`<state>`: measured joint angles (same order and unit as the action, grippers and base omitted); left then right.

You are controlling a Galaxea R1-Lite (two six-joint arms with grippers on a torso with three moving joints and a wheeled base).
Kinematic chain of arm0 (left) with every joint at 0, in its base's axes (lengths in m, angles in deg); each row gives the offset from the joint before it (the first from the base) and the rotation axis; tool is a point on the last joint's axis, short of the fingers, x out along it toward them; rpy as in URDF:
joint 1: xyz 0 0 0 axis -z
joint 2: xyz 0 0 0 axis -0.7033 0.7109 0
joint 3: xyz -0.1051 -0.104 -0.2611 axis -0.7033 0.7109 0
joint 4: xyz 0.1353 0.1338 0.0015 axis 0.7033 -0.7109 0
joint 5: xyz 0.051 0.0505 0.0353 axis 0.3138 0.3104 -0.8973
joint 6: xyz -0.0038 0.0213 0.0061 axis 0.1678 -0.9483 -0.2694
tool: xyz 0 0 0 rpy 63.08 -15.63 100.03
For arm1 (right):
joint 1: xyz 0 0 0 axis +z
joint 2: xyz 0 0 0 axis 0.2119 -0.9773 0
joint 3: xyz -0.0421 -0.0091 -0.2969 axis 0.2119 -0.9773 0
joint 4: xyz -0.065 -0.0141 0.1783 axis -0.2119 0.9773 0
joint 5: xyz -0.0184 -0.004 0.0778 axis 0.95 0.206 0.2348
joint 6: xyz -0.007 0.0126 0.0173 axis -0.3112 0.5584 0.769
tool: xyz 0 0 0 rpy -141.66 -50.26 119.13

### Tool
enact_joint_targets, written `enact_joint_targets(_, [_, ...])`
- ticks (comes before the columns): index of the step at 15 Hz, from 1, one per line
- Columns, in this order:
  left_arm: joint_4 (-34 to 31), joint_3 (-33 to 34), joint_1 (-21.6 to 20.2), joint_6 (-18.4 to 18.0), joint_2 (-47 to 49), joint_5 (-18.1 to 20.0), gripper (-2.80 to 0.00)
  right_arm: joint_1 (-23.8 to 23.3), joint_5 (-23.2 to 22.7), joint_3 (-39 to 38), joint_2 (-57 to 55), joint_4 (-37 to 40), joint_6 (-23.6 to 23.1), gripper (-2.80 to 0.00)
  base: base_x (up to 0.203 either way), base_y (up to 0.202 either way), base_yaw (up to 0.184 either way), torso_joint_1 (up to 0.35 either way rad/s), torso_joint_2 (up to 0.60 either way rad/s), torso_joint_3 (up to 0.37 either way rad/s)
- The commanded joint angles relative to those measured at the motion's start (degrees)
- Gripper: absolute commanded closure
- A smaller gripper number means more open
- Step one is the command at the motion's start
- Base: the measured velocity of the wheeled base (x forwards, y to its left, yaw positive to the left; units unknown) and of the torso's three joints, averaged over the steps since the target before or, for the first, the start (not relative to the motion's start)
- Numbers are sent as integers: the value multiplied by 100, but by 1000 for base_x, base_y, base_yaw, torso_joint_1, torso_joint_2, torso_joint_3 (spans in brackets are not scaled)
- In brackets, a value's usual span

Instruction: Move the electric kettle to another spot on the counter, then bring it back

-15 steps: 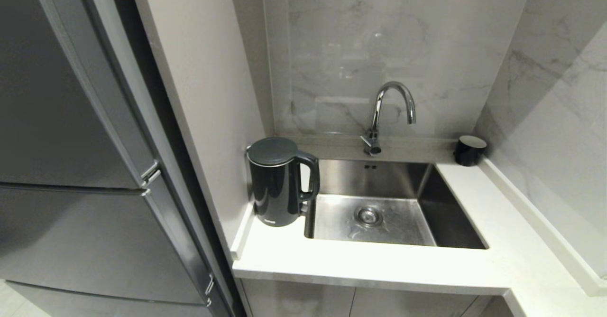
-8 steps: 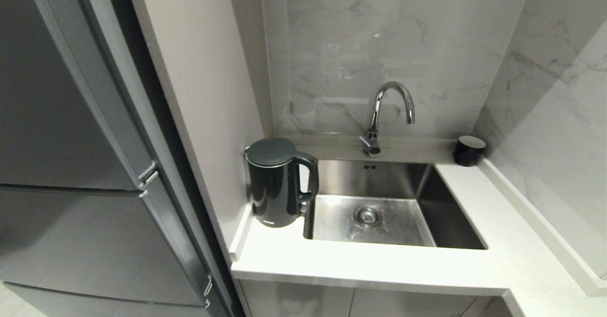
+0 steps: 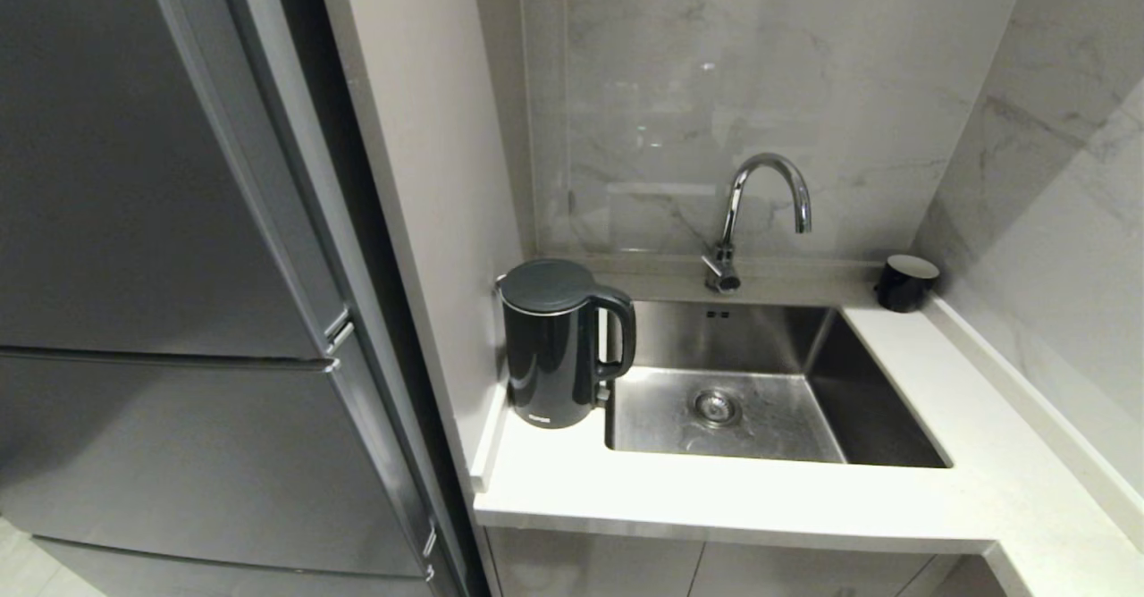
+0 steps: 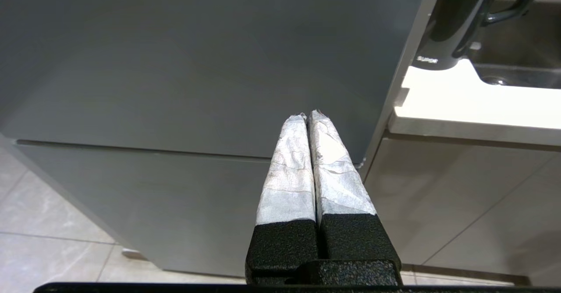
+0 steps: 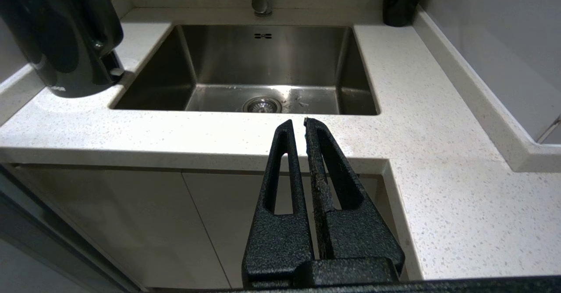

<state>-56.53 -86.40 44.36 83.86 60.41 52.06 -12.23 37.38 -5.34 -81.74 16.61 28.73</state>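
Observation:
The electric kettle (image 3: 554,347), glossy black with a loop handle turned toward the sink, stands upright on the counter (image 3: 715,503) in its left back corner, against the side panel. Its lower part also shows in the left wrist view, the kettle (image 4: 451,16), and in the right wrist view, the kettle (image 5: 61,34). My left gripper (image 4: 309,115) is shut, low in front of the fridge, far from the kettle. My right gripper (image 5: 298,122) is shut, empty, before the counter's front edge by the sink. Neither arm shows in the head view.
A steel sink (image 3: 769,391) with a chrome tap (image 3: 760,213) fills the counter's middle. A small black cup (image 3: 904,282) stands at the back right corner. A tall grey fridge (image 3: 179,311) and a side panel (image 3: 420,177) close off the left. Pale cabinet doors (image 5: 131,223) lie below.
The whole head view has shifted to the right, so the camera has moved. The kettle keeps its place on the counter.

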Motion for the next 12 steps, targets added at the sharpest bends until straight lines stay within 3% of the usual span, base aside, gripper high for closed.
enact_joint_targets(1, [-6, 1, -2, -2, -10, -2, 0, 0, -2, 0, 9, -1, -3, 0, 0, 0, 0, 0, 0, 0])
enact_joint_targets(4, [-6, 1, -2, -2, -10, -2, 0, 0, -2, 0, 9, -1, -3, 0, 0, 0, 0, 0, 0, 0])
enact_joint_targets(12, [-6, 1, -2, -2, -10, -2, 0, 0, 6, 0, 0, -1, 41, 0, 0, 0, 0, -103, 250, 141])
